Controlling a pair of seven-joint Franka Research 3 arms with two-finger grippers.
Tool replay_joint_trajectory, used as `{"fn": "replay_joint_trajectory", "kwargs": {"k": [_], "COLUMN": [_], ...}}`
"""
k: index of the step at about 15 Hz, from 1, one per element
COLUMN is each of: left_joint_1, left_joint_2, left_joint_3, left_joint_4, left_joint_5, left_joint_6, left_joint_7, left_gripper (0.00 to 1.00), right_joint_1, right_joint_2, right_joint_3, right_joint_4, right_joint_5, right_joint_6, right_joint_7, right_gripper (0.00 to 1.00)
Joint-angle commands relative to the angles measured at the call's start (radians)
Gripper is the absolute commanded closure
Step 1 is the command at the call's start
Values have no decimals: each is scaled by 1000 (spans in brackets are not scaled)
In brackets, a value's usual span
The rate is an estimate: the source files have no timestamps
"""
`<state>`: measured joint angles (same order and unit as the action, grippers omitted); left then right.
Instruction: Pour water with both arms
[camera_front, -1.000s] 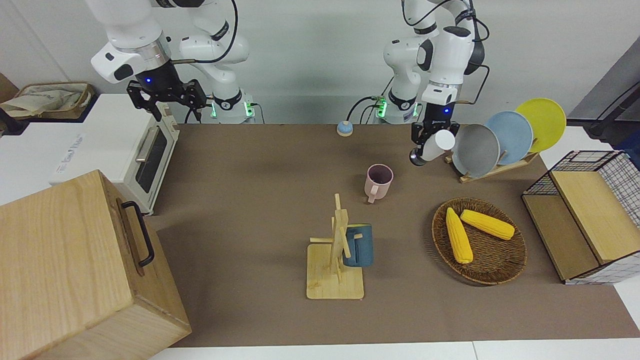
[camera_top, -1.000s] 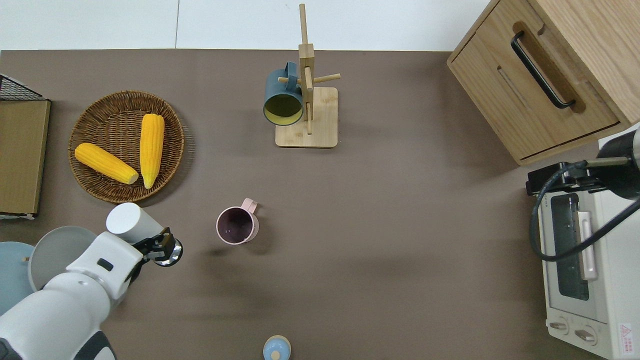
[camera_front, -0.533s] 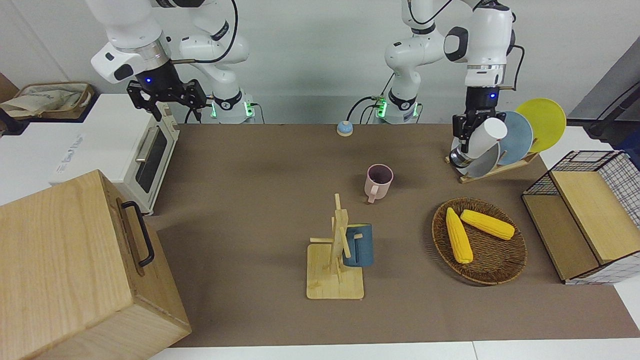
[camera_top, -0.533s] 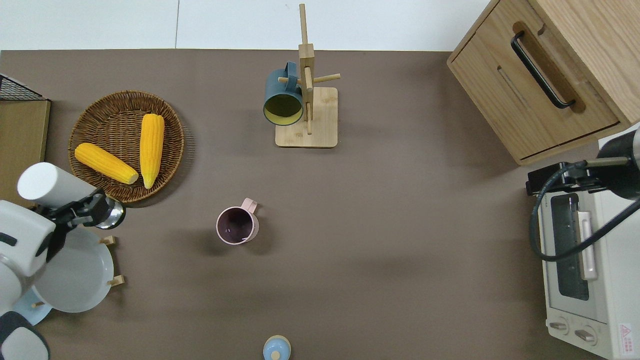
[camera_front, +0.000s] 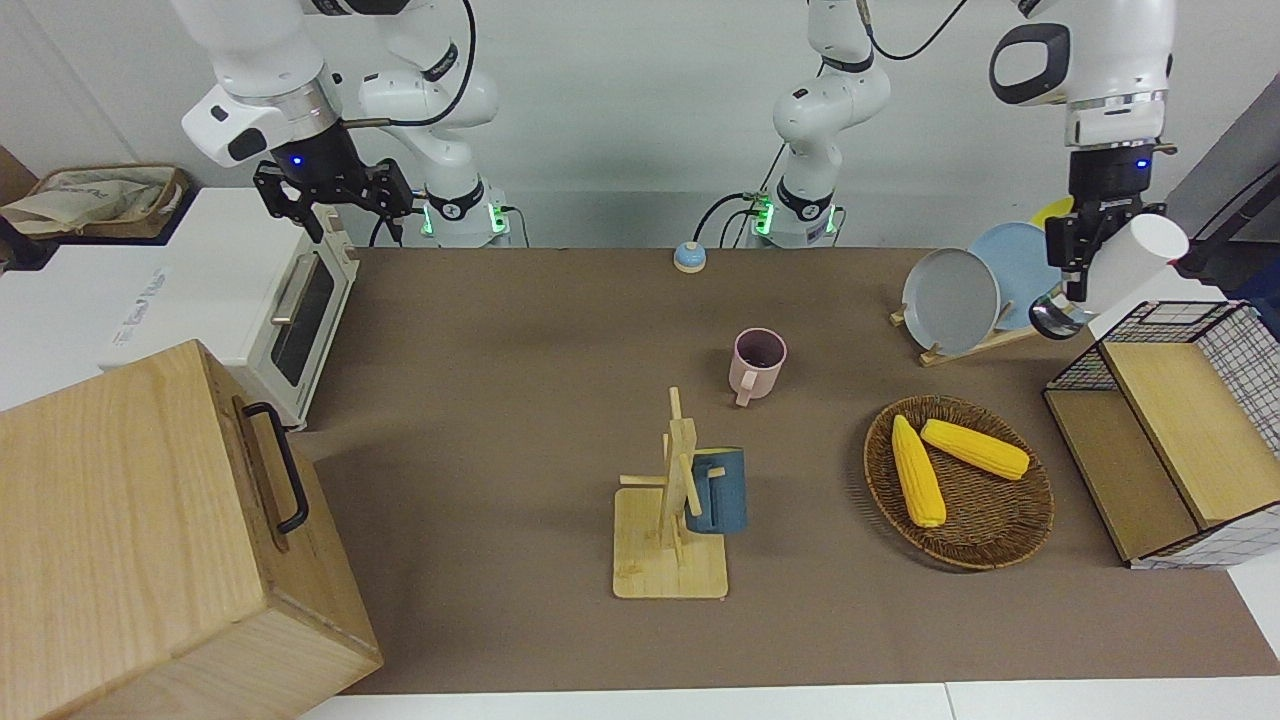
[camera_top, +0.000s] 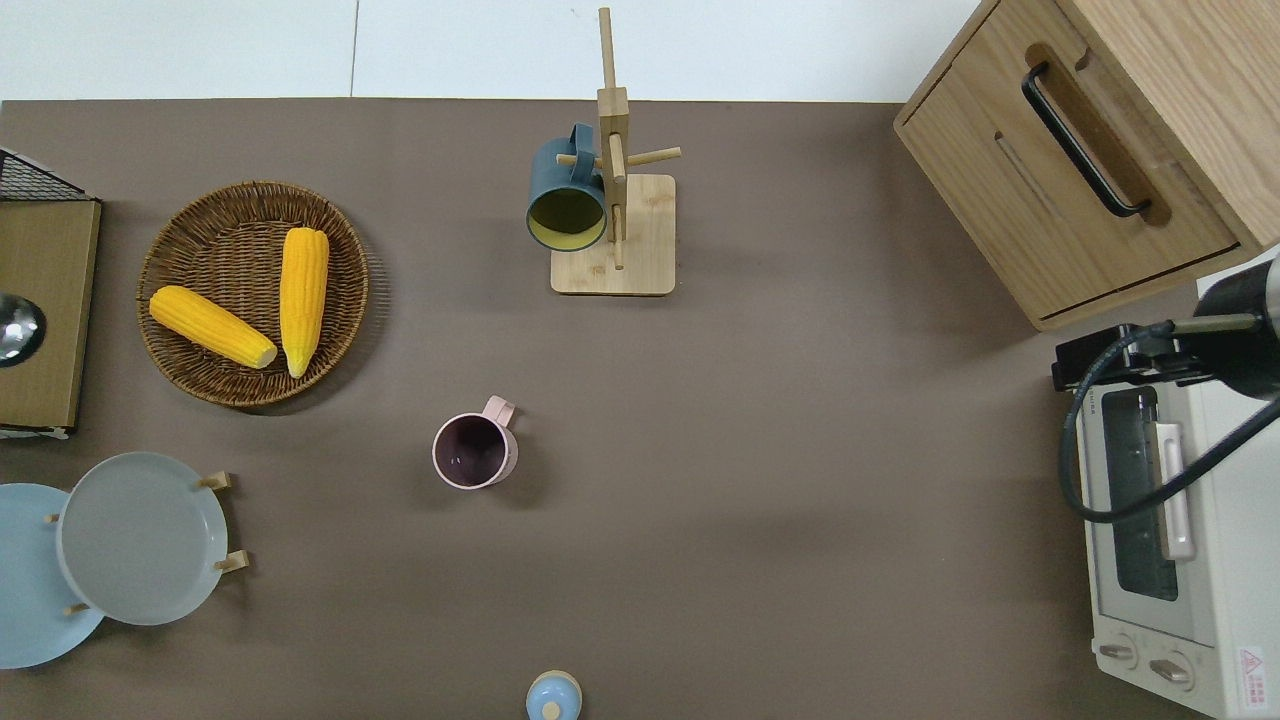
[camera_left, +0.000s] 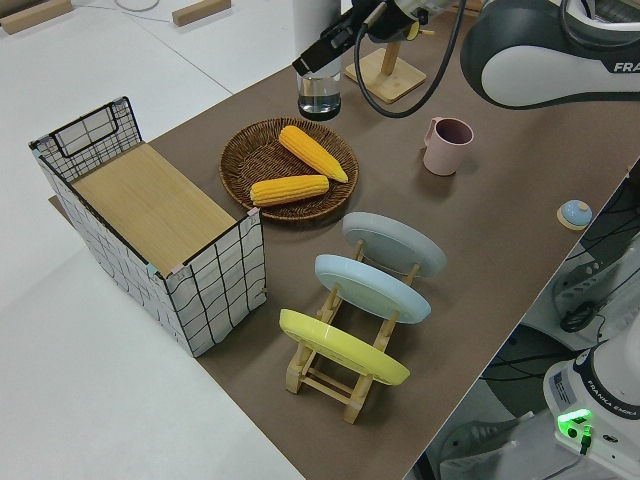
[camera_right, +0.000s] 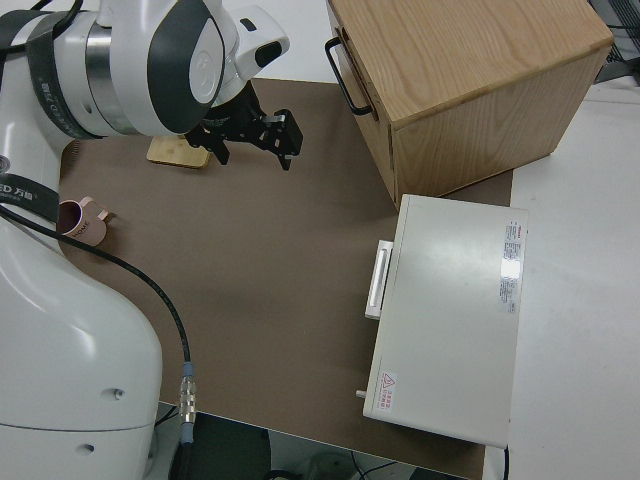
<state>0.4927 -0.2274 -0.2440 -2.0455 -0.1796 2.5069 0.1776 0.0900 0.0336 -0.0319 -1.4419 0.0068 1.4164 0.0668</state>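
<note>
The left gripper (camera_front: 1078, 262) is clamped on a tilted white flask (camera_front: 1128, 262) with a steel base, up over the corn basket. The pink mug (camera_top: 474, 452) stands well apart from it, mid-table. The right gripper (camera_front: 335, 195), fingers spread, is parked.

A mug (camera_top: 474, 452) stands mid-counter (camera_top: 800, 480). Farther from the robots, a second mug (camera_top: 566, 195) is hung on a rack (camera_top: 620, 225). Toward the left arm's end, two corn cobs (camera_top: 300, 295) are laid in a basket (camera_top: 190, 215), with a plate rack (camera_front: 985, 290) nearer to the robots and a wire crate (camera_front: 1180, 430) beside the basket. Toward the right arm's end, an oven (camera_top: 1165, 540) is set nearer to the robots than a cabinet (camera_top: 1090, 150).
</note>
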Motion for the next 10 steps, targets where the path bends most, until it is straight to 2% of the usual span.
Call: {"fn": "replay_joint_trajectory", "kwargs": {"k": [1,6,10], "left_joint_1": [76,162,187], "left_joint_2": [160,322,401], "left_joint_3": [-6,-5,-5], "left_joint_4": [206,349,364], "left_joint_5": [11,-3,-164], "left_joint_6": [-46,-24,78], "left_joint_7": [94,241,425], "left_gripper": [1000,1000,1000], "right_joint_1": [2,2,2], "right_joint_2": [-17,-17,-17], "right_joint_3": [-2,-2,-2], "right_joint_4": [-18,-18,-18], "right_joint_5": [2,2,2], "right_joint_6": [4,4,4], "right_joint_7": [-16,-16,-16], "right_gripper": [9,9,9]}}
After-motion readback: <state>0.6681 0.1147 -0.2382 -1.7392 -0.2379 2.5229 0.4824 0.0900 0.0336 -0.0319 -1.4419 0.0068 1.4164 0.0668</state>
